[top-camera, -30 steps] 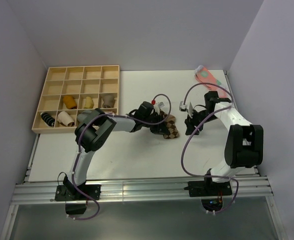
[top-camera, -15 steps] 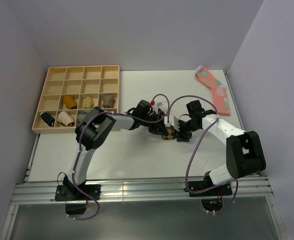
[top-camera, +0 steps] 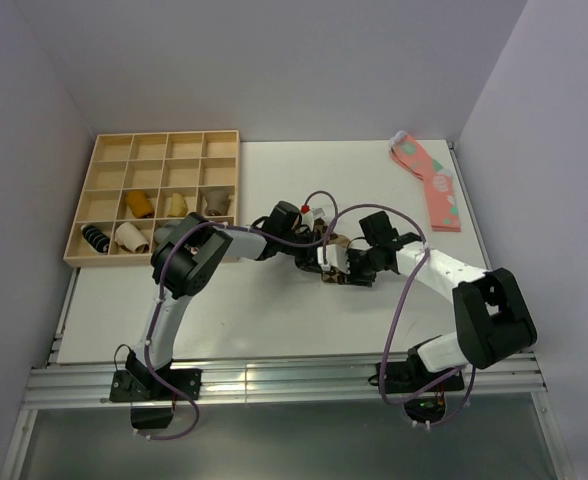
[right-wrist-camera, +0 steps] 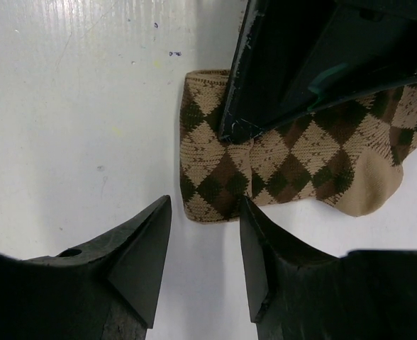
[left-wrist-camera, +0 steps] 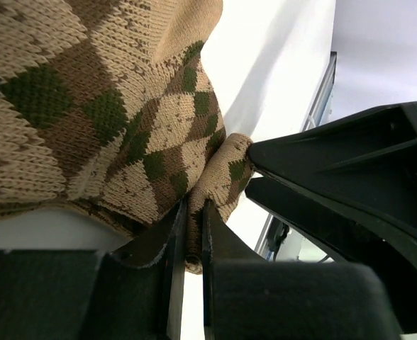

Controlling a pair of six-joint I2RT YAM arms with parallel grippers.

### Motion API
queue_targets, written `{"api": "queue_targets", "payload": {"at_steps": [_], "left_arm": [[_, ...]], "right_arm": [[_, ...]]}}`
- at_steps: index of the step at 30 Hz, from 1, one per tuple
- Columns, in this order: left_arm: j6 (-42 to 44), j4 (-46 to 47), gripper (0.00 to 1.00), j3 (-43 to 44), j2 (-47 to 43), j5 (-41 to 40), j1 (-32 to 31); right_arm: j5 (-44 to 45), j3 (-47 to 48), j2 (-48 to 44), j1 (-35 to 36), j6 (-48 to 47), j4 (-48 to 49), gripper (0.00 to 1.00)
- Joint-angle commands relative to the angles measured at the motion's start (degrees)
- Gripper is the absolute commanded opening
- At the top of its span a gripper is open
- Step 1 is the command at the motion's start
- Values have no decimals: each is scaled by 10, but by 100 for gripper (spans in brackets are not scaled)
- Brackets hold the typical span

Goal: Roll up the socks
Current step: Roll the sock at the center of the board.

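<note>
Roll start, right of tray (top-camera: 164,135): clamped left gripper (left-wrist-camera: 193,227) on a fold of the socks (right-wrist-camera: 293,159), poised right gripper (right-wrist-camera: 205,200) agape alongside; likely needed next a grip there.

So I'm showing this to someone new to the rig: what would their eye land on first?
Mid-table, the left gripper pinches a fold of the tan argyle socks, while the right gripper sits open at their edge. Next come the wooden tray holding rolled socks at the far left, and the pink socks at the far right.
</note>
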Motion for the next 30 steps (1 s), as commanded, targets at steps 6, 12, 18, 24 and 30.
{"api": "queue_targets", "payload": {"at_steps": [6, 12, 18, 24, 30], "left_arm": [[38, -108, 0, -35, 62, -35, -2], [36, -103, 0, -38, 62, -28, 3], [31, -95, 0, -38, 66, -19, 7], [24, -83, 0, -43, 66, -10, 8], [3, -55, 2, -58, 62, 0, 9]], "right_arm": [[25, -17, -14, 29, -15, 32, 50], [37, -12, 12, 36, -23, 24, 50], [57, -11, 25, 48, -25, 22, 50], [65, 21, 59, 52, -14, 7, 48], [67, 72, 108, 50, 4, -32, 34]]}}
